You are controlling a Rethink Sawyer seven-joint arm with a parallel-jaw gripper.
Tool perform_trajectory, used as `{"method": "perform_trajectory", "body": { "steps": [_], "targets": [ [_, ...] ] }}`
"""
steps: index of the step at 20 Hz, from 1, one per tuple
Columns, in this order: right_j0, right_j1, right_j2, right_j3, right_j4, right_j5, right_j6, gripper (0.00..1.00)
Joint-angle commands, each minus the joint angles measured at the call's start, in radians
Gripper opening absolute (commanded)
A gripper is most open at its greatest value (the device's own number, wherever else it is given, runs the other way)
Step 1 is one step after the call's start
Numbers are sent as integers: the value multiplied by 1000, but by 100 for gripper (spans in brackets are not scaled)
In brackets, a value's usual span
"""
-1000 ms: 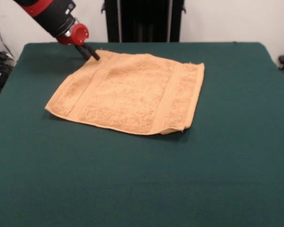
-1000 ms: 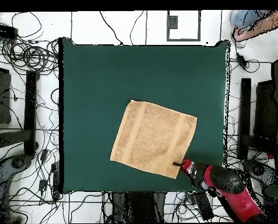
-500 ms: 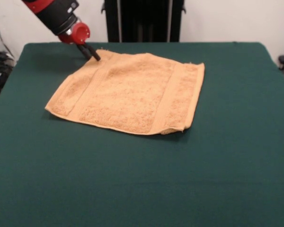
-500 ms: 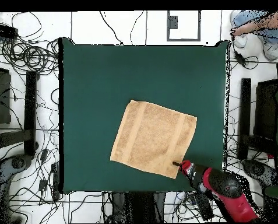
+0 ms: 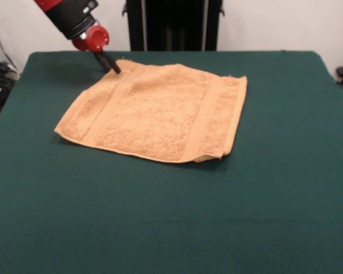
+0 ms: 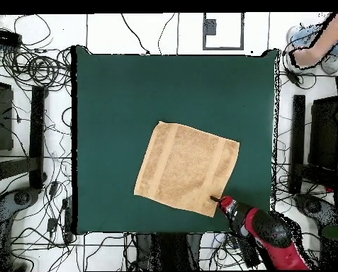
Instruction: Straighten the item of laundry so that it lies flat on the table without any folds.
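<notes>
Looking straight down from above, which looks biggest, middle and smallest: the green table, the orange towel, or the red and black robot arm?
1. The table, by far the largest.
2. The towel.
3. The visible part of the robot arm, though it is cut off and nearer the camera, so this is unsure.

Tangled cables point(image 6: 37, 67) on floor; a person point(image 6: 319, 44).

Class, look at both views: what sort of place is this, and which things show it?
Probably a robotics lab: a robot arm's claw beside a towel on a green table, with loose cables over the floor.
</notes>
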Motion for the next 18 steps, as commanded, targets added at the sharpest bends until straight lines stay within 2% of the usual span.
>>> {"method": "perform_trajectory", "body": {
  "steps": [1,4,5,18],
  "targets": [
    [110,260,121,83,28,-220,237,100],
    [112,256,119,84,27,-229,234,100],
    [112,255,118,86,27,-234,233,0],
    [124,266,112,98,34,-257,227,0]
  ]
}}
